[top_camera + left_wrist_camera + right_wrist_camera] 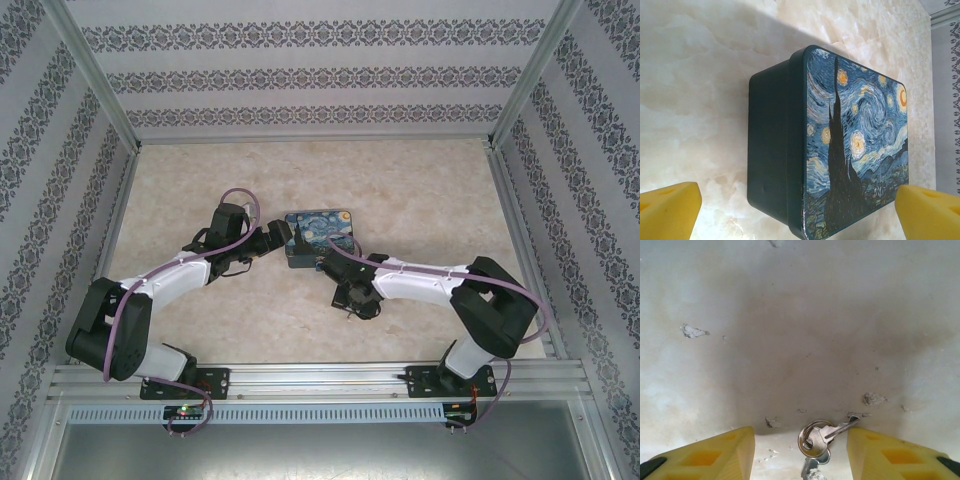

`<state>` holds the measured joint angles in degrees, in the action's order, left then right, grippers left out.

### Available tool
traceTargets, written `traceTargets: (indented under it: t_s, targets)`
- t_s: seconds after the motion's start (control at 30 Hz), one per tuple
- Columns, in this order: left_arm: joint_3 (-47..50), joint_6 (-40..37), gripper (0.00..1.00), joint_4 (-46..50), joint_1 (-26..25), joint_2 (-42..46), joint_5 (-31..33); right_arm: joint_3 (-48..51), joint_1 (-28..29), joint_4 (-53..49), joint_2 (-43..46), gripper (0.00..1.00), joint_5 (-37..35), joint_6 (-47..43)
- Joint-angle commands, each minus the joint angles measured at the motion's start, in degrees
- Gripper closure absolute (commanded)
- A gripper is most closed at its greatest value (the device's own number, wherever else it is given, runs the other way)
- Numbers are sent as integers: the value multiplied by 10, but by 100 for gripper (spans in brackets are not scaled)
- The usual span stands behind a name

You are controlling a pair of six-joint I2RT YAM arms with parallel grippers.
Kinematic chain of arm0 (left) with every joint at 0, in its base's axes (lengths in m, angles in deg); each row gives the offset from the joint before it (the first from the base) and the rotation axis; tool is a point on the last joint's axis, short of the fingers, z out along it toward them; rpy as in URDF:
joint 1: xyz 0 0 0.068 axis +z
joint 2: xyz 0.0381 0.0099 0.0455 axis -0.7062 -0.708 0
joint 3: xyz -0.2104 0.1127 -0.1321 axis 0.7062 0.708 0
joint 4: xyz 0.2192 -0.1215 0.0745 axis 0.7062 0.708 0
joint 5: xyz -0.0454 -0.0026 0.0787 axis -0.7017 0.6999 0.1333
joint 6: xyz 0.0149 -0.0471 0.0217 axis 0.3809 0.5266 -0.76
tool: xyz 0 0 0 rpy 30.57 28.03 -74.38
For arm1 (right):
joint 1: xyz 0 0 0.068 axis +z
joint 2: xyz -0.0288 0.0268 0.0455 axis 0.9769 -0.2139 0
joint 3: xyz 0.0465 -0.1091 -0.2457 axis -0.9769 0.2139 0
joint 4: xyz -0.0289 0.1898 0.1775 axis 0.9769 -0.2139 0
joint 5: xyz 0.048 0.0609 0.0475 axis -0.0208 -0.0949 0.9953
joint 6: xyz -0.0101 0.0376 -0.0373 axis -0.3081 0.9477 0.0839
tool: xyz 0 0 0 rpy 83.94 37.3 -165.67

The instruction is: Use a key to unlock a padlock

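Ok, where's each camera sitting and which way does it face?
Top external: above, behind the bases, looking down at the table; both arms, left gripper by the box, right gripper.
Left wrist: on the left arm, facing the box's lid and side; yellow fingers at bottom corners.
Right wrist: looking down at the key, between its yellow fingers.
Shared: top external and left wrist both show the box.

Box [855, 140] lid glossy print, sides smooth, semi-matt; key [839, 429] shiny metal; table [790, 315] marble-look w/ chipped spots.

A lab test booth: aluminium frame [320, 378], wallpapered panels [320, 60], marble-look tabletop [430, 190].
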<state>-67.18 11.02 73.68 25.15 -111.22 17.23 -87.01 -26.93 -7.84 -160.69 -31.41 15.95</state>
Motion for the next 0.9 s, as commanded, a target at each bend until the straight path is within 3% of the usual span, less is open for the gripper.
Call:
traceTargets:
  t_s: [0.0, 0.87]
  targets:
    - [7, 1, 1, -21, 6, -8, -11, -2, -4, 17, -23, 49, 1, -12]
    - [3, -5, 0, 0, 6, 2, -9, 0, 9, 2, -42, 76, -23, -30]
